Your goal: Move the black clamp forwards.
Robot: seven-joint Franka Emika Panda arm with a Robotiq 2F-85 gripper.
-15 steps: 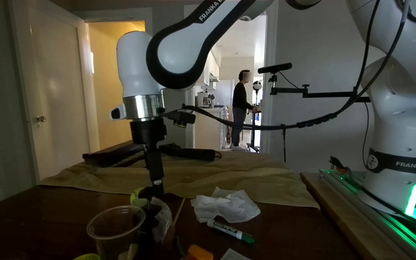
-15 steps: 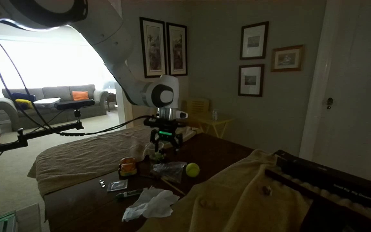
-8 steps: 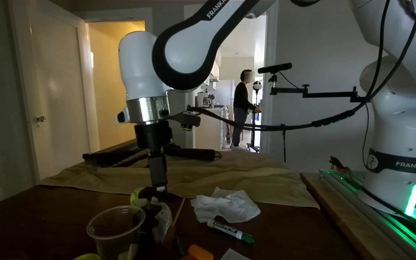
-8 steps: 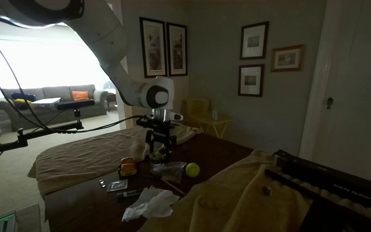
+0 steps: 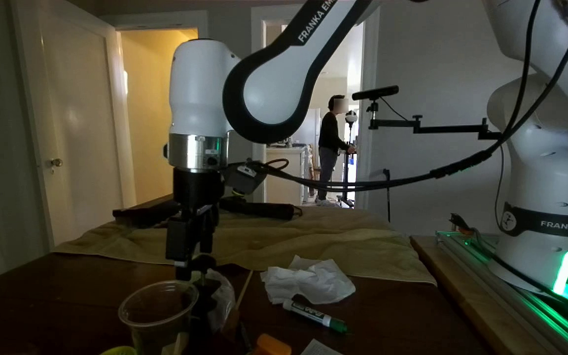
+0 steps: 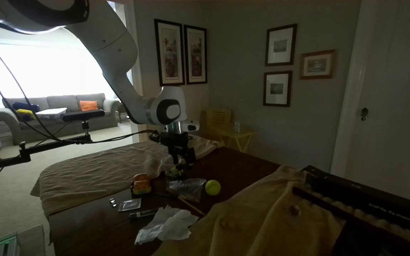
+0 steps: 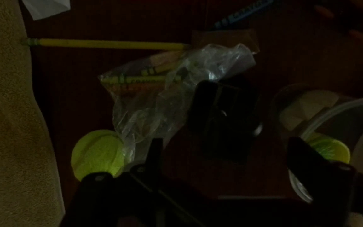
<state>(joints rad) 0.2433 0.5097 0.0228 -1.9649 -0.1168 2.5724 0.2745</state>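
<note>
- Standing wide apart, the two jaws of the gripper (image 7: 225,142) are released.
- One clamp (image 7: 227,118) is on the table (image 5: 57,296), between the fingertips in the wrist view with a gap to either side.
- One bag (image 7: 146,113) lies just beside the clamp, at least two yellow crayons (image 7: 115,79) inside.
- One cup (image 5: 153,335) stands near, on the clamp's other side.
- One ball (image 7: 96,154), next to the bag.
- One pencil (image 7: 106,44), one blue crayon (image 7: 244,14).
- One marker (image 5: 313,314), two towels (image 6: 258,209).
</note>
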